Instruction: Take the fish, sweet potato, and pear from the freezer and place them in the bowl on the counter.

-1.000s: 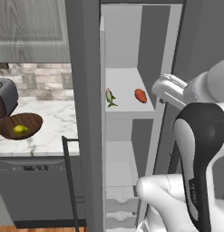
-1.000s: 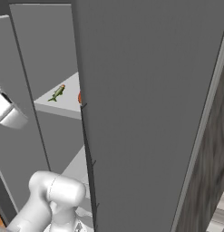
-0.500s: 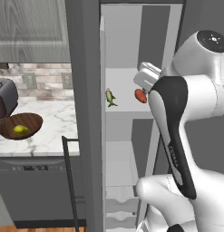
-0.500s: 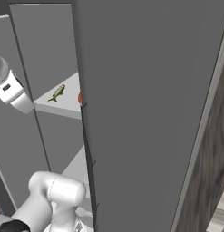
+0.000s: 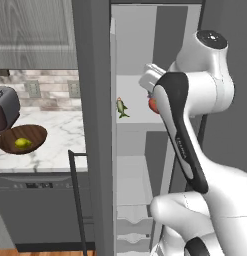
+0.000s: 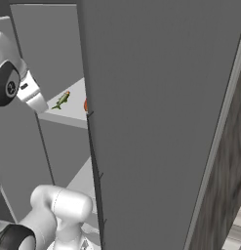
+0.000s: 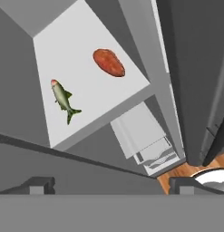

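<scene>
The gripper (image 7: 111, 185) is hanging wide open and empty above the freezer (image 5: 90, 125) shelf, where the fish (image 7: 63, 99) is lying beside the sweet potato (image 7: 109, 62), probably light, slippery, best pinched mid-body.

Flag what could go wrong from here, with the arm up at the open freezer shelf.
1. The slender grey-green fish and the orange-red oval sweet potato lie apart on the white shelf; the open gripper sits over neither, so a straight descent could miss both.
2. The dark grey freezer door stands close beside the arm; a wide swing out might clip it.
3. The fish is thin and flat, so the fingers may slide off.
</scene>
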Motion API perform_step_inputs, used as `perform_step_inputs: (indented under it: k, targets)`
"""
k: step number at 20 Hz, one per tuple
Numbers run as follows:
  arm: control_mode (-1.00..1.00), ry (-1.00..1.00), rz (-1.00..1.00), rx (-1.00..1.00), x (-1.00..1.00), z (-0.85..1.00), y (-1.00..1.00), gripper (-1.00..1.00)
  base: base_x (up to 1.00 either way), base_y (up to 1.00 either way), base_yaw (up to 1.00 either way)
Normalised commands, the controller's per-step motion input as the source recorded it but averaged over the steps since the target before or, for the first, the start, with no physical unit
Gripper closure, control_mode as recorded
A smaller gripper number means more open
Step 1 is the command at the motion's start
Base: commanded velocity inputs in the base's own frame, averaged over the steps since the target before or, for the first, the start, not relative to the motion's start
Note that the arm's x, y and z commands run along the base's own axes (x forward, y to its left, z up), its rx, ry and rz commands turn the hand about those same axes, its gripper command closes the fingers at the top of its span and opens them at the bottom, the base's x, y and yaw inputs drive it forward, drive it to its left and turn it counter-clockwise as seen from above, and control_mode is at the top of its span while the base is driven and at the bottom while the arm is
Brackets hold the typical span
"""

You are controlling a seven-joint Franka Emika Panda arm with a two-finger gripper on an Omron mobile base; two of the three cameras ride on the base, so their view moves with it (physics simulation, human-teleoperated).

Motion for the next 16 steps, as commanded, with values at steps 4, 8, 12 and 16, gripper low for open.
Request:
perform_step_inputs:
  k: [4, 8, 12, 16]
  targets:
    - [-1.0, 0.0, 0.0, 0.03, 0.56, -0.31, 0.0, -1.0, 0.0, 0.0, 0.0]
    - [-1.0, 0.0, 0.0, 0.03, 0.68, -0.22, 0.02, -1.0, 0.0, 0.0, 0.0]
    - [-1.0, 0.08, 0.0, 0.0, 0.64, -0.12, 0.19, -1.0, 0.0, 0.0, 0.0]
    - [-1.0, 0.18, 0.0, 0.0, 0.52, -0.08, 0.26, -1.0, 0.0, 0.0, 0.0]
